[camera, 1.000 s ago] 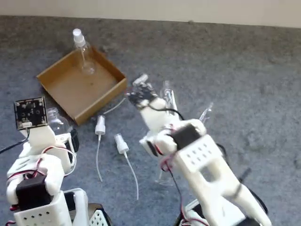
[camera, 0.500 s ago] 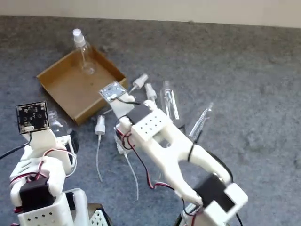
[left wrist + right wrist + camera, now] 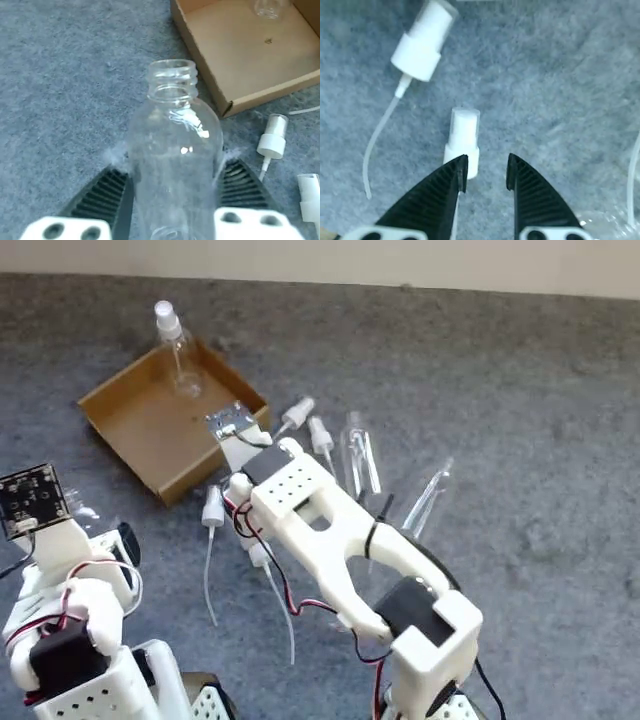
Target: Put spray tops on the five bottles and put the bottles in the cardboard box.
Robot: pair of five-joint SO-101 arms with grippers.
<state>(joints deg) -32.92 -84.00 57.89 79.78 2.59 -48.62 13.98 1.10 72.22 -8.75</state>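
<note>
I am hovering my right gripper [image 3: 486, 172] with its jaws slightly spread and empty, one tip just beside the nearest spray top [image 3: 462, 142], which is lying on the carpet [image 3: 560, 100]. I am judging that I should be centring on its white collar, not the thin tube, before closing. My left gripper [image 3: 175, 175] is pinching the uncapped bottle [image 3: 172, 125] near the cardboard box [image 3: 140, 425].

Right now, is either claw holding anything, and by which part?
The left gripper clamps an uncapped clear bottle by its body. The right gripper holds nothing, open near a spray top.
</note>
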